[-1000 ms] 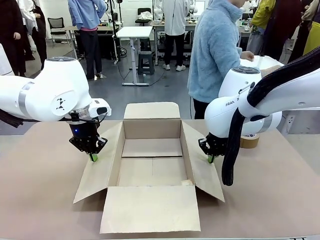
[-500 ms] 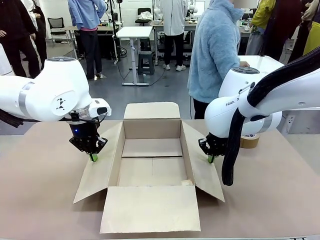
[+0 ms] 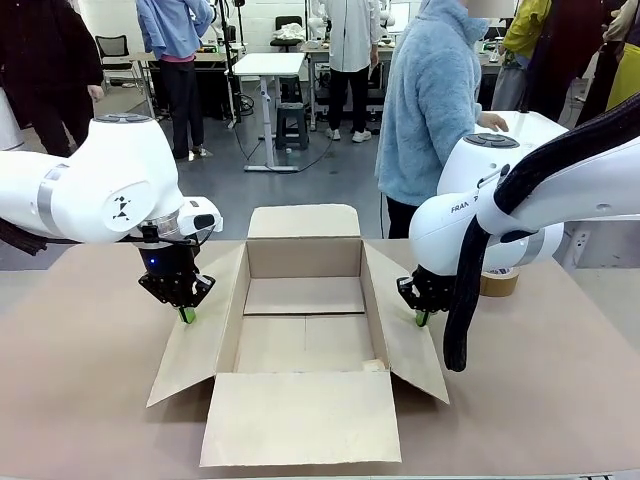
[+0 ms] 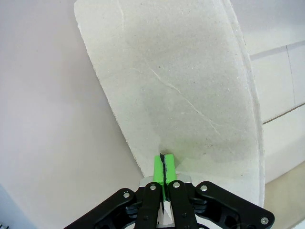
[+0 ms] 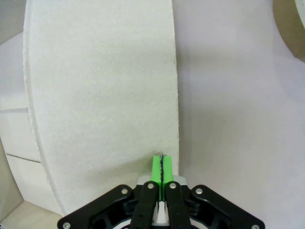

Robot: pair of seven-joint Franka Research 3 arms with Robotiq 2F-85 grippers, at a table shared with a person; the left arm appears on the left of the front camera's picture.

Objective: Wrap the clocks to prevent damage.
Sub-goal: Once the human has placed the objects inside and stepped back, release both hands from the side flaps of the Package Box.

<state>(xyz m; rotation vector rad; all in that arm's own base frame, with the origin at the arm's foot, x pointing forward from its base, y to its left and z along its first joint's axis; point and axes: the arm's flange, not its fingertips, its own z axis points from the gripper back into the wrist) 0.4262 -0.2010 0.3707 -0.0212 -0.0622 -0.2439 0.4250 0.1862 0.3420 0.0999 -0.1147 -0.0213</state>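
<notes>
In the middle of the table [image 3: 90, 400] stands an open cardboard box [image 3: 303, 258] with its flaps spread out and nothing inside. The left gripper [image 3: 187, 316] has its green pads pressed together, pinching nothing, and the tip rests on the left flap [image 3: 195, 350]. The right gripper [image 3: 421, 320] is the same, pads pressed together, tip on the right flap [image 3: 410, 345]. A tape roll [image 3: 498, 282] lies just behind the right arm.

At the far side a person [image 3: 430, 100] is turned to the robot's right, one hand [image 3: 492, 122] on a whitish thing [image 3: 535, 125] behind the right arm. Whether this is the clocks I cannot tell, and its long axis is hidden. If it is, it lies far beyond and to the right of both grippers, nearer the right one, so I judge the person does the wrapping while the arms hold the box open.
</notes>
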